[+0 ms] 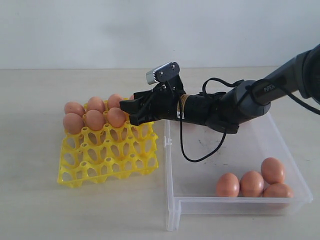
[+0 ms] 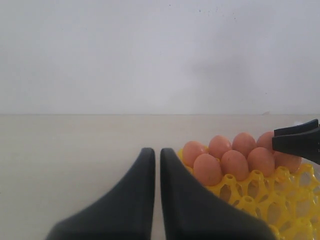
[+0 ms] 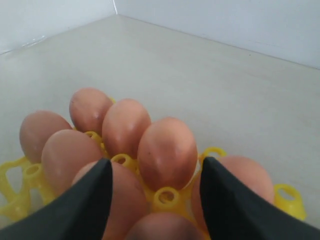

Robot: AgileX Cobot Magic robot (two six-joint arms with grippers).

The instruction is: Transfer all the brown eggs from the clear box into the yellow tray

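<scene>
Clear box (image 1: 170,175), several brown eggs (image 1: 251,183) inside, right gripper (image 3: 156,161) spread over yellow tray (image 1: 107,160), back row partly hidden, left gripper (image 2: 157,152) closed

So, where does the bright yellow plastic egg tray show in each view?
Exterior view: yellow tray left of centre, beside the clear plastic box.
Left wrist view: it lies beside the left claw.
Right wrist view: it lies under the brown eggs, beneath the right claw.
Shared landmark: those eggs, clustered in its cups.

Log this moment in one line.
right gripper: open over tray | left gripper: shut | box: holds several eggs
</scene>
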